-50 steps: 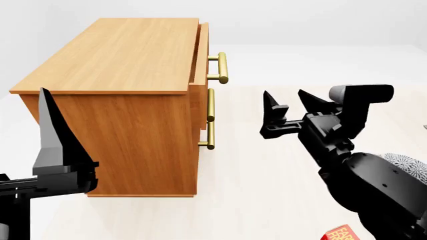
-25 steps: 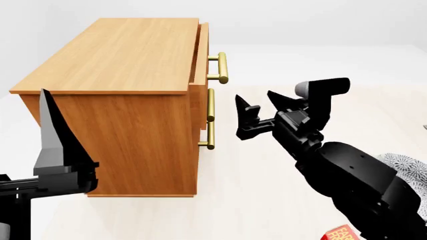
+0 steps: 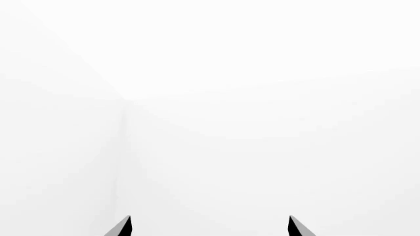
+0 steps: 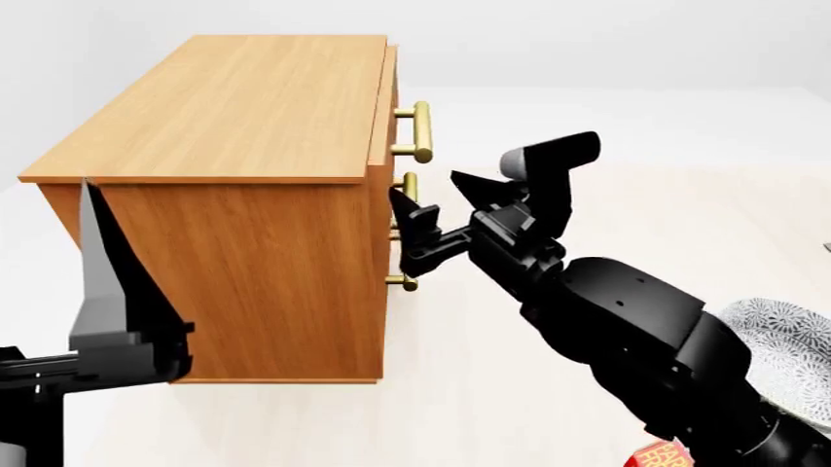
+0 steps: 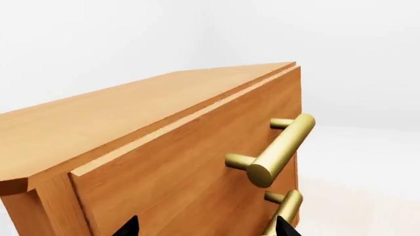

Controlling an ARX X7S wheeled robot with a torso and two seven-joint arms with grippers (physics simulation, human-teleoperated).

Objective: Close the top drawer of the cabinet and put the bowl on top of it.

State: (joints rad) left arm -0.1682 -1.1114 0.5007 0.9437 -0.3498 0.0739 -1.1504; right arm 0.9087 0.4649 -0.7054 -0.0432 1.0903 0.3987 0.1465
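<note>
One spread-open, empty right pincer (image 4: 435, 216) sits right against the orange-brown wooden top drawer (image 4: 384, 117) below its brass bar handle (image 4: 421, 132); I'd push straight, squarely till flush.

- right arm (image 4: 624, 311): glossy black, rounded bulky segments
- grey capsule-shaped block atop its wrist (image 4: 552, 156)
- right gripper (image 4: 435, 219): black pointed fingers
- left gripper (image 4: 111, 302): black, long tapered blade-like finger
</note>
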